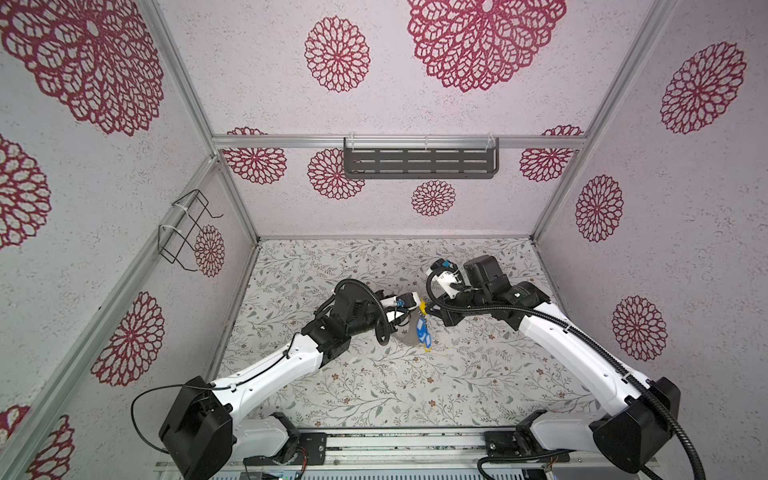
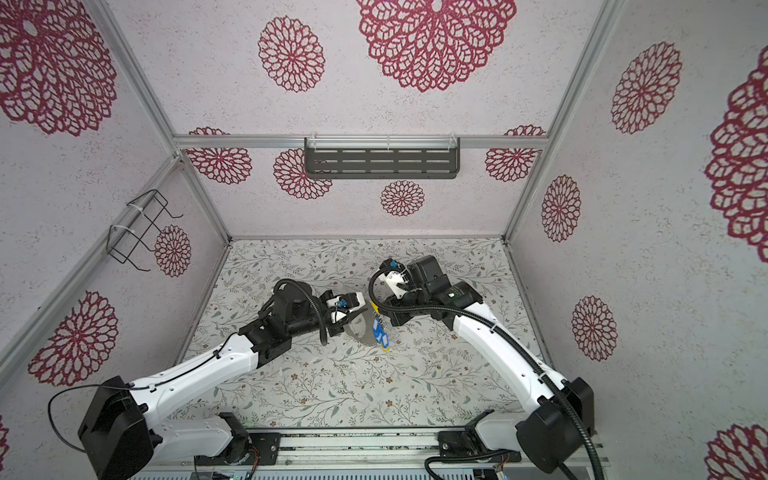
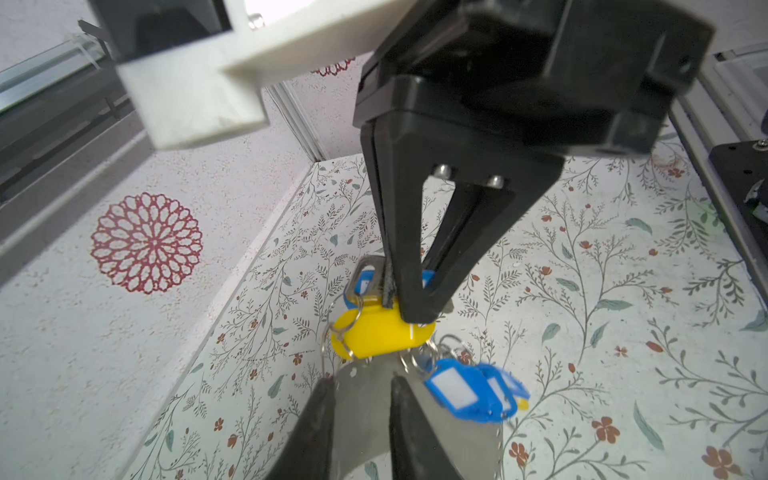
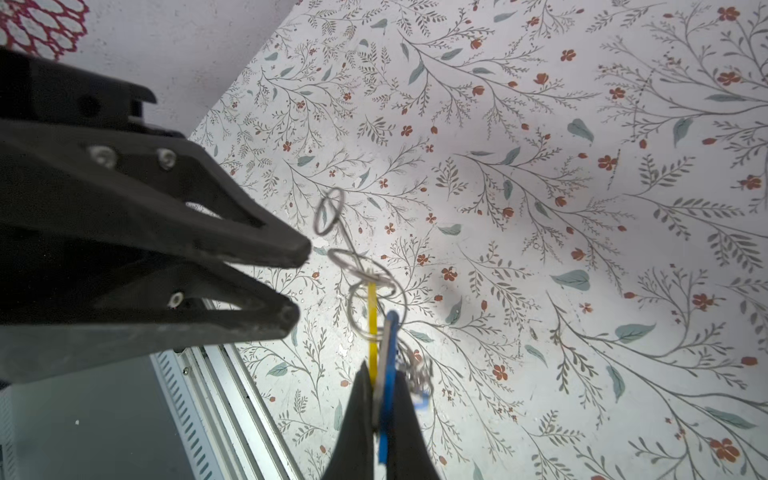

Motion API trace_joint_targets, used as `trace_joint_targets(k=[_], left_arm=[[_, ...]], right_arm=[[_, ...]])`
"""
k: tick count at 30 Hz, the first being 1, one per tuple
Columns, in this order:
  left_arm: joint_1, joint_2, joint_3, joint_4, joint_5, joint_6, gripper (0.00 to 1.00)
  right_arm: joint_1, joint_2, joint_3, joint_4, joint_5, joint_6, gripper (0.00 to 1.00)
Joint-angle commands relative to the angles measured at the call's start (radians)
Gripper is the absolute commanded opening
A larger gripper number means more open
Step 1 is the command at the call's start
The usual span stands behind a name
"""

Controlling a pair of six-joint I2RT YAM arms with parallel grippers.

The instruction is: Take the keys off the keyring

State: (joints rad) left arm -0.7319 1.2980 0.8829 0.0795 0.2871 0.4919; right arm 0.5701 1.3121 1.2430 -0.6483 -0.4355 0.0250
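No text, label, brand or number can be read.

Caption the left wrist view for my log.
The right gripper shut on a blue key tag by the yellow tag, keyring seen between the left gripper's parted fingers.

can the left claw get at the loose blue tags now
Probably yes: the loose blue tags hang uncovered just beside the left claw. The right claw pinches another blue tag farther off. The keyring shows in the left claw's gap, so it likely must shift first.
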Motion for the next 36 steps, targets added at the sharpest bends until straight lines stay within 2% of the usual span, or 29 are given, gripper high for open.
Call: trace_joint_targets(k=[1,13,26,36], left_arm=[[-0.009,0.005,0.032,-0.013,-0.032,0.053,0.24],[-0.008,0.009,0.050,-0.044,-0.070,0.080,0.20],[-0.008,0.042,0.083,-0.073,-0.072,0.100,0.25],[-0.007,0.067,0.111,-0.107,-0.062,0.123,0.24]], right_arm=[[0.001,-0.018,0.035,0.015,-0.046,-0.035,0.00],[0.005,-0.023,0.041,-0.002,-0.068,-0.048,0.00],[0.017,-0.028,0.041,-0.019,-0.076,-0.062,0.00],[0.033,-0.020,0.057,-0.033,-0.072,-0.068,0.00]])
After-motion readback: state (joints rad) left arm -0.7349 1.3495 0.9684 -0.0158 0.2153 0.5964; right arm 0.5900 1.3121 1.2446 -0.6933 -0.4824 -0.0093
